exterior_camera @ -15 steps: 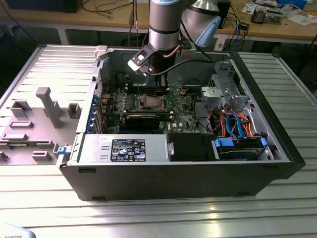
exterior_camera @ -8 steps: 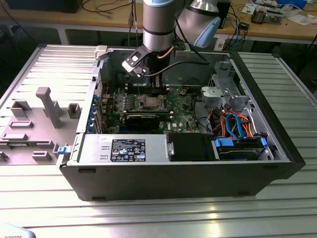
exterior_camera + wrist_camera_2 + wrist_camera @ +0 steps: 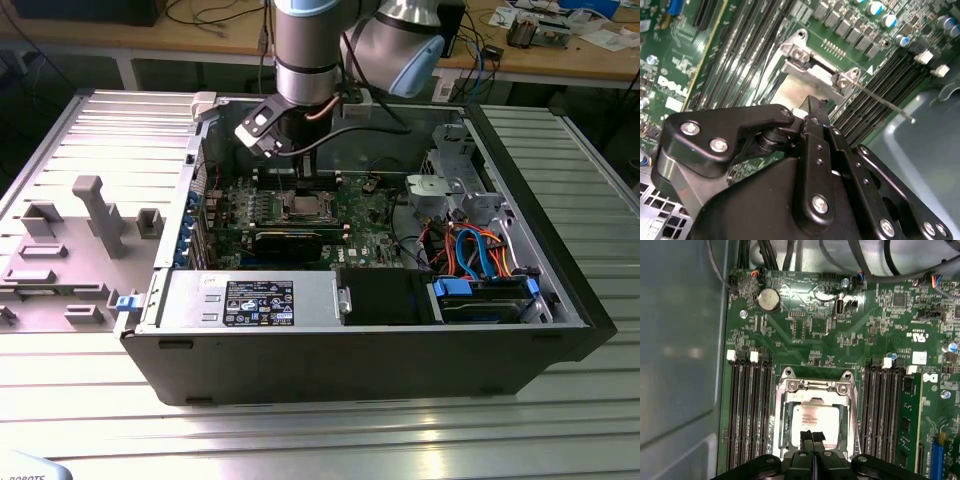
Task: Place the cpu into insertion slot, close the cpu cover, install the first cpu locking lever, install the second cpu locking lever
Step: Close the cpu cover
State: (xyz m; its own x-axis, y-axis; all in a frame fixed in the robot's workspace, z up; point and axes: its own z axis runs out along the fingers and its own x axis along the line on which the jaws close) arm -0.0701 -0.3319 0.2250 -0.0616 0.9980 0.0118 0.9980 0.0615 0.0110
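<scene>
The cpu [image 3: 812, 421], a silvery square chip, lies in the insertion slot [image 3: 784, 442] on the green board. The cpu cover [image 3: 815, 386], a silvery frame with a square window, lies around the chip and looks flat. My gripper [image 3: 813, 438] stands straight over the chip with its black fingertips [image 3: 807, 439] pressed together at the chip's top; whether they touch it I cannot tell. A thin wire locking lever [image 3: 885, 102] sticks out at an angle from the hinge end of the socket. In the exterior view the gripper [image 3: 300, 188] hangs over the slot [image 3: 305, 208].
Long black memory slots [image 3: 747, 410] flank the socket on both sides [image 3: 885, 410]. A black card [image 3: 290, 243] lies in front of the socket. Drive bays and orange and blue cables [image 3: 470, 255] fill the exterior view's right. The case wall [image 3: 350, 350] rings the board.
</scene>
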